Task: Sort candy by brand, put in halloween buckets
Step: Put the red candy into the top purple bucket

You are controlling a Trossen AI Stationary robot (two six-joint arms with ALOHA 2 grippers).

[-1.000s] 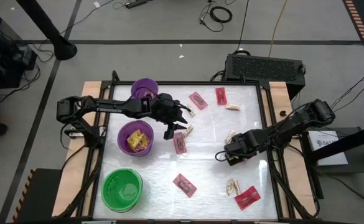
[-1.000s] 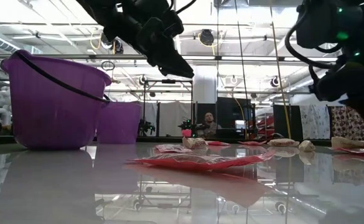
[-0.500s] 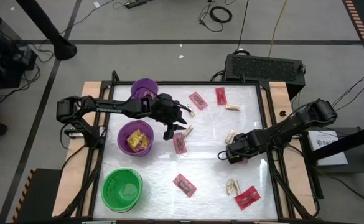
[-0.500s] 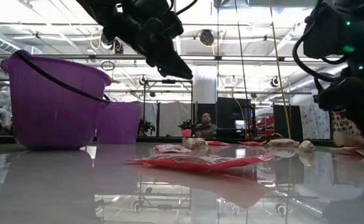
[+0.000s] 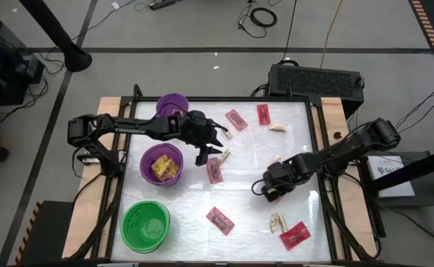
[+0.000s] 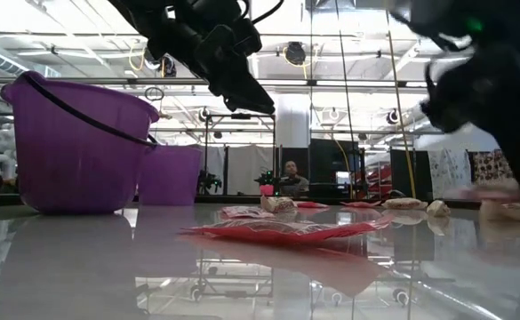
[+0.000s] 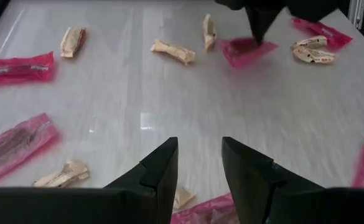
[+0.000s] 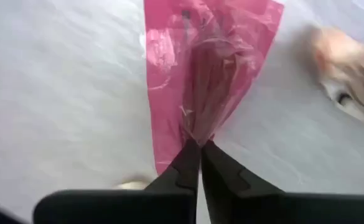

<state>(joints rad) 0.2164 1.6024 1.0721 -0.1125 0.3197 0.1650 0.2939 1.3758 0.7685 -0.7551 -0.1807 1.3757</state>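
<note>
My right pincer (image 8: 200, 148) is clenched on a pink-red packet (image 8: 210, 68), pinching its crumpled clear-and-pink wrapper by one edge over the right-centre of the surface (image 5: 254, 211). A tan piece (image 8: 350, 74) lies just beside it. More pink-red packets (image 5: 219, 219) and tan pieces (image 5: 277, 221) are scattered across the surface, none blocking the held one. My left pincer (image 7: 199, 163) hangs released above another pink-red packet (image 5: 214, 170), just beside the wider purple bucket (image 5: 147, 156), which holds yellow packets (image 5: 162, 166). The small purple bucket (image 5: 172, 100) stands behind it and the green bucket (image 5: 132, 230) sits near the front left corner.
</note>
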